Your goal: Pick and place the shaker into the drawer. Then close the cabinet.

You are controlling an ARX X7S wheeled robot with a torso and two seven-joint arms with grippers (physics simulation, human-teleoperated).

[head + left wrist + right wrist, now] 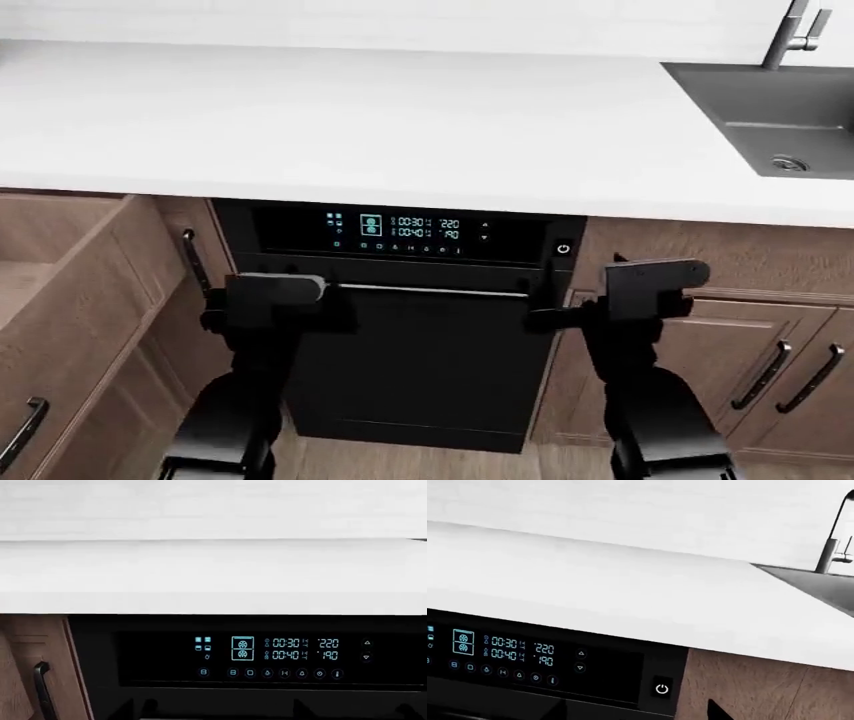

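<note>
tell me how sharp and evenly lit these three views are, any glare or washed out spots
Head view: crisp, with the oven display legible and a soft shadow under the countertop overhang. Left wrist view: slightly soft, and the countertop and wall wash into near-featureless white. Right wrist view: tilted, digits on the display readable, the faucet a little blurred. No hard glare anywhere.

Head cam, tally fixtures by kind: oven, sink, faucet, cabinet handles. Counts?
Black built-in oven: 1
Dark grey sink basin: 1
Metal faucet: 1
Dark curved bar handles on brown wood fronts: 4
Total: 7
</note>
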